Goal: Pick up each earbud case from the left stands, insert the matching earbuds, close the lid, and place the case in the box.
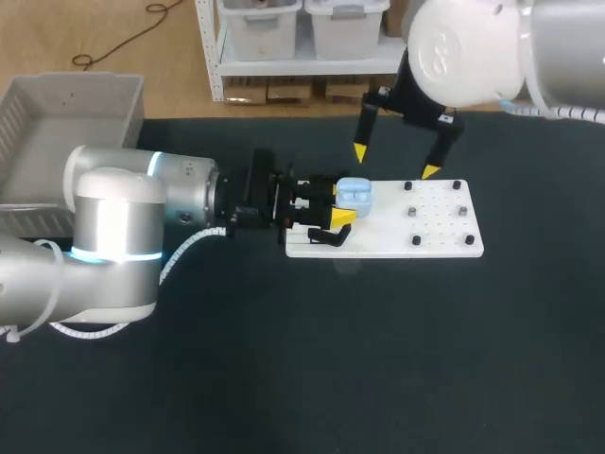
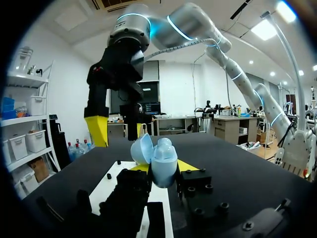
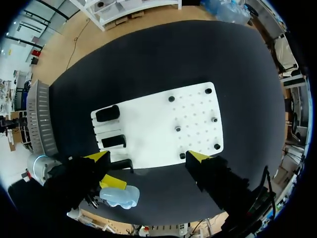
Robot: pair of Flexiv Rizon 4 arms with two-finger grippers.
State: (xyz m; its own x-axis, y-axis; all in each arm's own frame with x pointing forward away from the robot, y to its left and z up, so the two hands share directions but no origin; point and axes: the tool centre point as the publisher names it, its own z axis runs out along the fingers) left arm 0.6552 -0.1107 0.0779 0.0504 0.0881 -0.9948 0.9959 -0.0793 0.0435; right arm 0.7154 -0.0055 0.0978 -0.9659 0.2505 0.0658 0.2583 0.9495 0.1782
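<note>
Precariously poised: an open case sitting under waiting jaws

From the head view, the left arm (image 1: 142,218) is reaching in low over the dark tabletop (image 1: 284,378). The left jaws are clamping a pale blue clamshell earbud case (image 1: 354,196) above the left end of a white perforated board (image 1: 444,248). The right jaws are hanging wide apart just beyond it, their yellow fingertips (image 1: 359,151) pointing down and gripping nothing. A grey slatted plastic box (image 1: 66,113) is sitting well apart at the far left.

In the left wrist view, the case is standing upright between the left jaws with its lid swung open. I cannot tell whether anything is lying inside.

In the right wrist view, the black stands (image 3: 107,113) are sitting bare at one end of the board. Small dark pegs (image 3: 177,128) are dotting the other end, too small to tell whether they are earbuds.

Judging from this, the narrow fingertip hold is making the case liable to twist or slip if an earbud is pressed in off-centre. With both sets of jaws working so near each other, a careless descent is also risking a knock on the open lid.
</note>
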